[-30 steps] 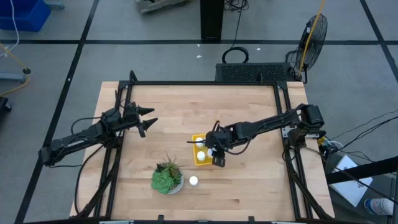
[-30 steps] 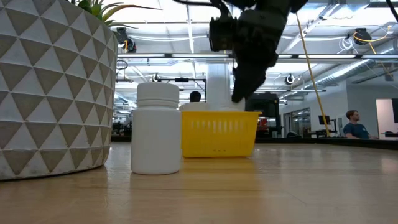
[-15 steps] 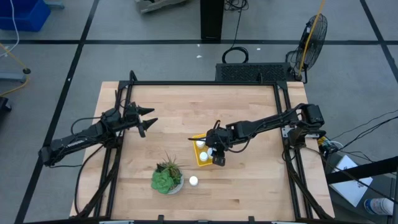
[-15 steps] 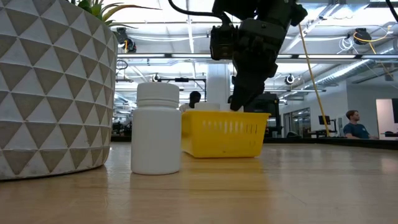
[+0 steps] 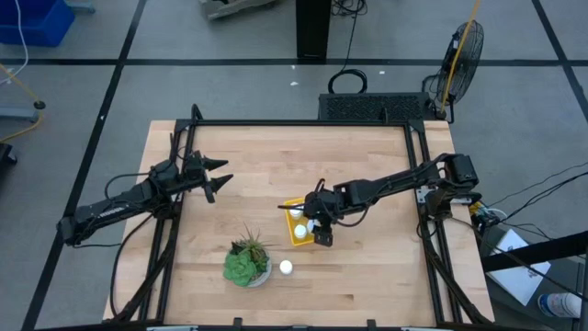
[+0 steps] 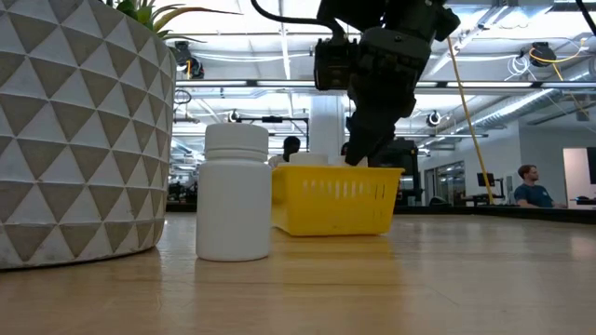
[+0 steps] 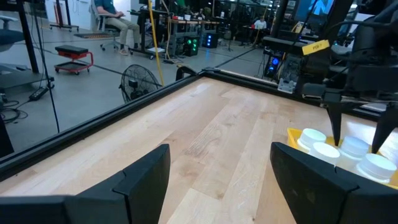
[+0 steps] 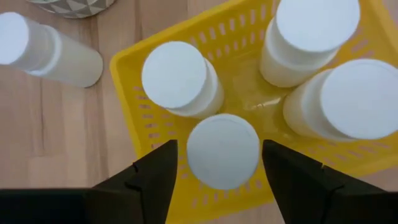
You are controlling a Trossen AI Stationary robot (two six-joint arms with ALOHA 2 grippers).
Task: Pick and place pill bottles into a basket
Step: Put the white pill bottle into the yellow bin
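The yellow tray (image 8: 134, 87) stands on the table right of the middle (image 5: 288, 204), with several white pill bottles upright in it. My right gripper (image 8: 217, 144) is open above the tray, pointing down, its fingers on either side of one bottle's cap (image 8: 222, 150). It also shows in the high view (image 5: 310, 225) and the low view (image 6: 358, 154). One more bottle (image 6: 236, 191) stands upright on the table beside the plant pot, seen from above in the high view (image 5: 286, 268) and in the right wrist view (image 8: 43, 50). My left gripper (image 5: 220, 180) is open and empty over the table's left part.
A green plant in a white patterned pot (image 5: 246, 264) stands near the front edge, left of the loose bottle; it fills the low view's left side (image 6: 74, 140). Bare wood lies across the far half of the table (image 7: 224, 124). People sit in the room beyond.
My right gripper has come down a little onto the tray. The tray has shifted slightly on the table, its near end swinging to the right in the low view. The loose bottle and my left arm have kept still.
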